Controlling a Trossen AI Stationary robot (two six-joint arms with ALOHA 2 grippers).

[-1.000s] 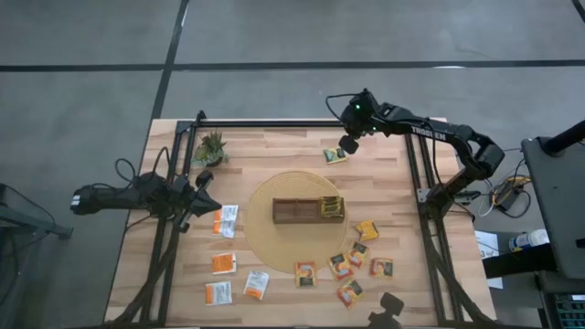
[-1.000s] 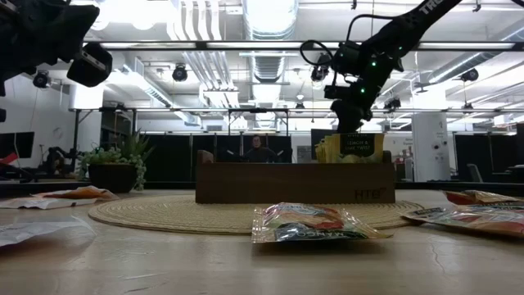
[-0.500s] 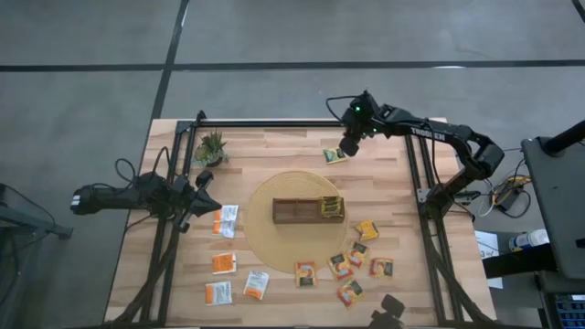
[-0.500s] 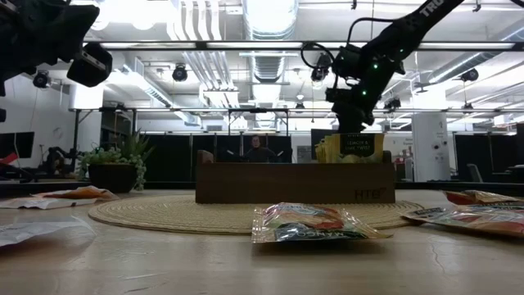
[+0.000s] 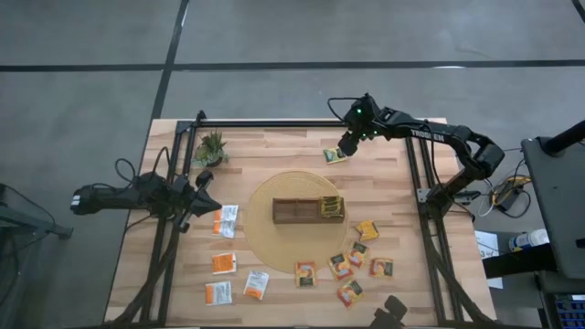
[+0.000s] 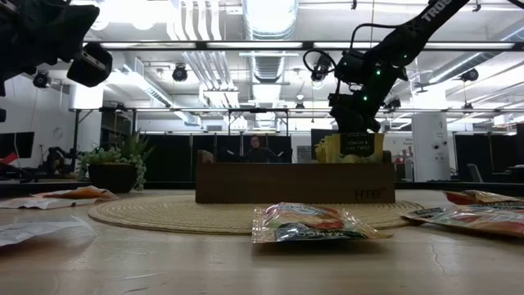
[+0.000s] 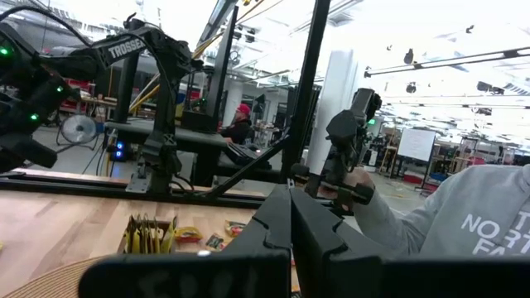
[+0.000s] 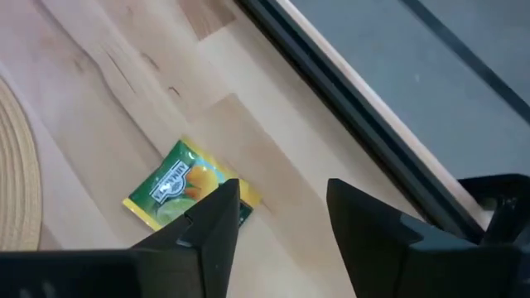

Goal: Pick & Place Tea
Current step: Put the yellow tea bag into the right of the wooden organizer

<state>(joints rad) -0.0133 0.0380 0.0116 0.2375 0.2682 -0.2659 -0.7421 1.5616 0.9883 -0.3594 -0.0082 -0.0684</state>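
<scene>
Tea sachets are lying scattered over the wooden table [image 5: 274, 146]: one green-and-yellow sachet [image 5: 335, 155] is sitting alone near the far edge, a cluster of orange-brown ones [image 5: 352, 263] is spreading across the near right side, and several white-and-orange ones [image 5: 226, 220] are resting on the near left. A few yellow-green sachets [image 5: 331, 208] are standing upright in the right end of the dark wooden tray [image 5: 294, 211], which is sitting in the middle of a round woven mat [image 5: 260, 196]. The right gripper [image 5: 346, 146] is hanging over the far edge of the table, just beside the lone green-and-yellow sachet; in the right wrist view its two dark fingers [image 8: 217, 223] are standing well apart with nothing between them, and the sachet [image 8: 189, 192] is lying flat on the wood beyond them, one corner hidden behind a finger. The left gripper [image 5: 203, 190] is waiting over the left side of the table, close to the white-and-orange sachets, and in the left wrist view its fingers [image 7: 273, 228] are pressing closed together on nothing. A small green potted plant [image 5: 211, 146] is standing at the far left corner. In the left wrist view, a person's grey sleeve [image 7: 431, 223] is showing beyond the table.
</scene>
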